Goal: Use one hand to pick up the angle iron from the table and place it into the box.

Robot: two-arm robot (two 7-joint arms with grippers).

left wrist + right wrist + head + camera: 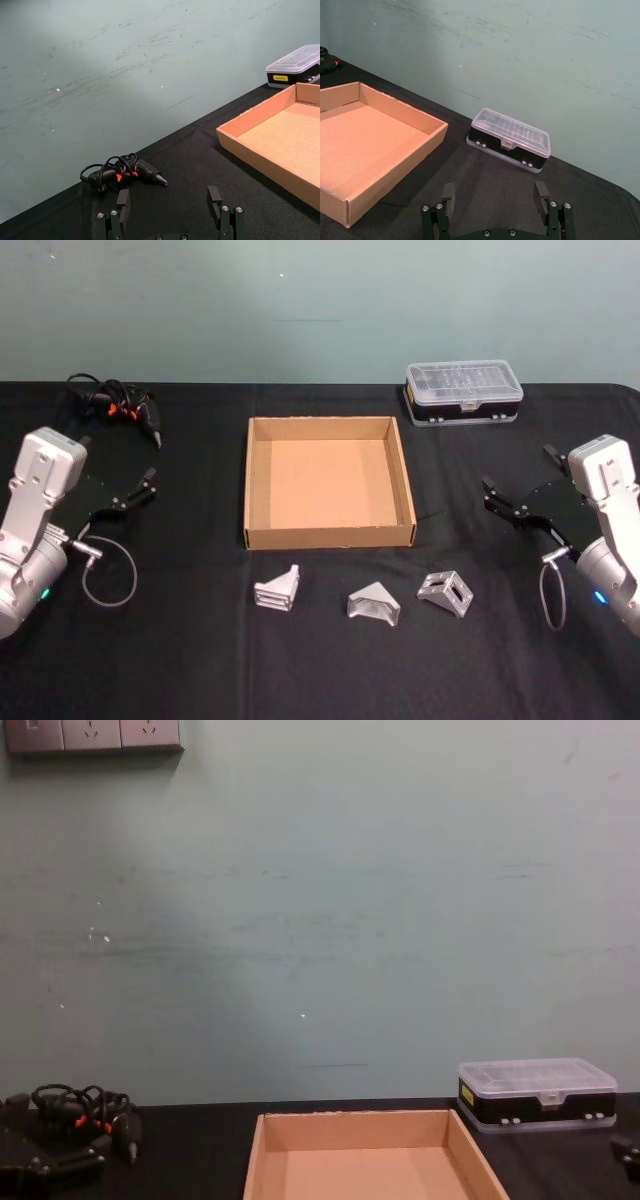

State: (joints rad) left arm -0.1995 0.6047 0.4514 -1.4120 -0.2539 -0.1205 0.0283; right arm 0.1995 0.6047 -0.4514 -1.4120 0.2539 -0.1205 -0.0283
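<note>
Three silver angle irons lie in a row on the black table (200,660), in front of the box: one on the left (278,590), one in the middle (374,604), one on the right (446,592). The tan cardboard box (328,537) is empty; its walls also show in the wrist views (260,160) (395,167). My left gripper (140,488) (169,202) hovers open left of the box, holding nothing. On the box's right, my right gripper (500,498) (495,192) hangs open and empty. Both are well apart from the angle irons.
A black case with a clear lid (463,392) (510,140) stands behind the box on the right. A black tool with coiled cable and orange parts (115,405) (125,172) lies at the back left. A green wall rises behind the table.
</note>
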